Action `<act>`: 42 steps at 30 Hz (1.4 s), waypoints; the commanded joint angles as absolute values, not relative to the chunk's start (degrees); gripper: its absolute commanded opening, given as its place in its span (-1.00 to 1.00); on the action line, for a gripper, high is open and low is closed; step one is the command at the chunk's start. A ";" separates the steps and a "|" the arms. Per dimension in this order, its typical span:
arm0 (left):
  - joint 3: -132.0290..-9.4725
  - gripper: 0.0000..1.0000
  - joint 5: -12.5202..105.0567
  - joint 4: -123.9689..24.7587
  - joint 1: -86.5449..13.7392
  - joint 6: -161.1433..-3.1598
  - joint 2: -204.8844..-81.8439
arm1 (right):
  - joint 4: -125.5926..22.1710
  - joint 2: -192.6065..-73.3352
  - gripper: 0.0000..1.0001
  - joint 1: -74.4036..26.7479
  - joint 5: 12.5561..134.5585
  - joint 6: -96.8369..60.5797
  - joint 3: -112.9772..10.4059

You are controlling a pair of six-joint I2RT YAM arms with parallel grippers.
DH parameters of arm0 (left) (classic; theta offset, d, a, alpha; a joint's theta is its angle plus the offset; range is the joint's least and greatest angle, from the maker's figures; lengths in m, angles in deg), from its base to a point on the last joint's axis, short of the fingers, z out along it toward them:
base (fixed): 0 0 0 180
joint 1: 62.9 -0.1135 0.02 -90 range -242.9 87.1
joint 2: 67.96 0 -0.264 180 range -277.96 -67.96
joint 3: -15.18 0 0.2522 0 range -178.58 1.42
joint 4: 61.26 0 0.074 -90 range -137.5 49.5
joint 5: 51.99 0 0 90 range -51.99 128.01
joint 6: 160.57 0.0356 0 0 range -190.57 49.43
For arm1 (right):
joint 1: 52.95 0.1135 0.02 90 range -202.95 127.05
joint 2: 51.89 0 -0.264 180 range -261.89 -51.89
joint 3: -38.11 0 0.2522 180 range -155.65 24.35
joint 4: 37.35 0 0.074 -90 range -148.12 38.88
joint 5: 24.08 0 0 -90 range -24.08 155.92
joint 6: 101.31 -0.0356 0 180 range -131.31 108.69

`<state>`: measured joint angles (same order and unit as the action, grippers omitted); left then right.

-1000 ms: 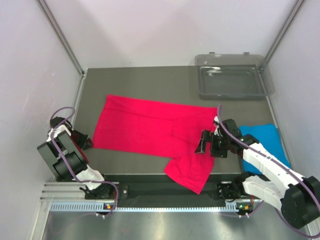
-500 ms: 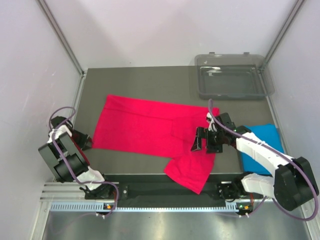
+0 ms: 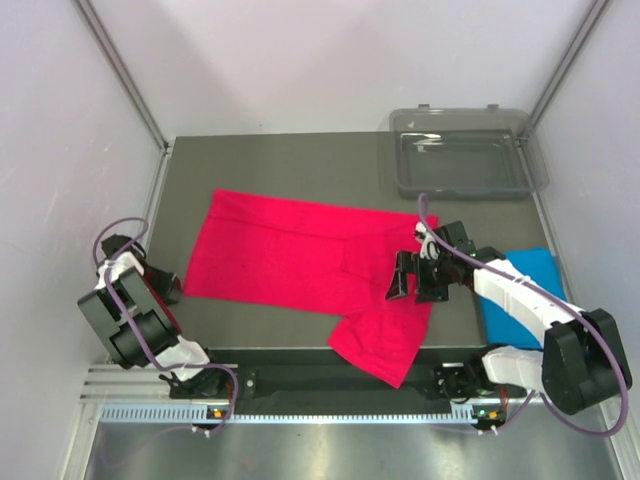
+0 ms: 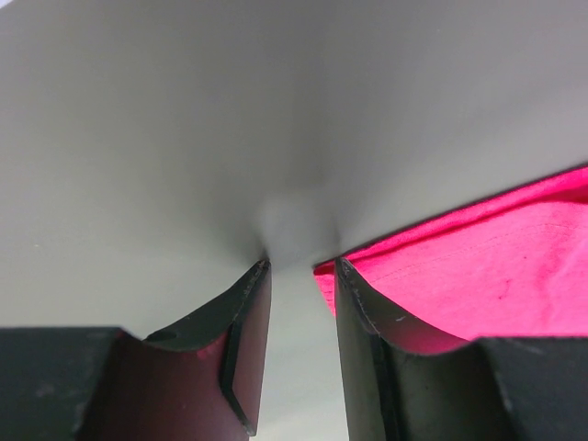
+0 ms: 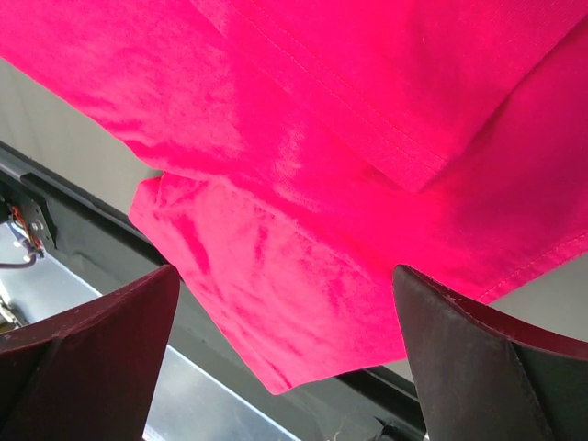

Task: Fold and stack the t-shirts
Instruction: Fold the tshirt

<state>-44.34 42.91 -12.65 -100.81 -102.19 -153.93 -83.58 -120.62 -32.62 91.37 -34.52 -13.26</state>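
Observation:
The crimson-pink t-shirt [image 3: 290, 255] lies spread flat across the middle of the table, one flap [image 3: 385, 345] hanging over the front edge. The sky blue t-shirt [image 3: 525, 285] lies at the right, partly hidden by my right arm. My right gripper [image 3: 412, 280] hovers wide open above the pink shirt's right end. In the right wrist view the pink cloth [image 5: 349, 138] fills the space beyond the right gripper [image 5: 285, 276], and nothing is between its fingers. My left gripper [image 3: 170, 284] sits at the shirt's left edge. It [image 4: 300, 271] is open over bare table, with pink cloth [image 4: 487, 276] just to its right.
A clear grey plastic tray [image 3: 465, 160] stands at the back right corner. White walls with metal posts close in both sides. The table's front edge [image 3: 280, 350] runs just ahead of the arm bases and the rail.
My right gripper has barely moved, still over the pink shirt's right end. The left arm has barely moved. The shirts lie as before.

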 commanded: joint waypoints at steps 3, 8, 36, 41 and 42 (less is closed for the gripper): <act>-41.21 -0.21 42.84 -12.78 -100.78 -103.44 -151.81 | -83.90 -120.80 0.99 -33.70 93.16 -32.14 -15.47; -41.03 -0.18 44.59 -12.17 -100.61 -106.16 -150.04 | -83.37 -120.36 0.99 -33.88 94.04 -32.06 -15.11; -40.95 -0.76 44.07 -18.23 -97.36 -105.11 -154.71 | -89.61 -112.98 0.63 -33.09 85.52 -41.54 -7.83; -39.98 -1.00 46.35 -19.55 -97.36 -104.50 -153.30 | -90.58 -111.49 0.61 -28.79 82.89 -47.51 -3.00; -39.80 -1.00 46.79 -19.81 -97.36 -104.24 -152.60 | -89.80 -110.87 0.59 -27.83 82.71 -48.48 -2.20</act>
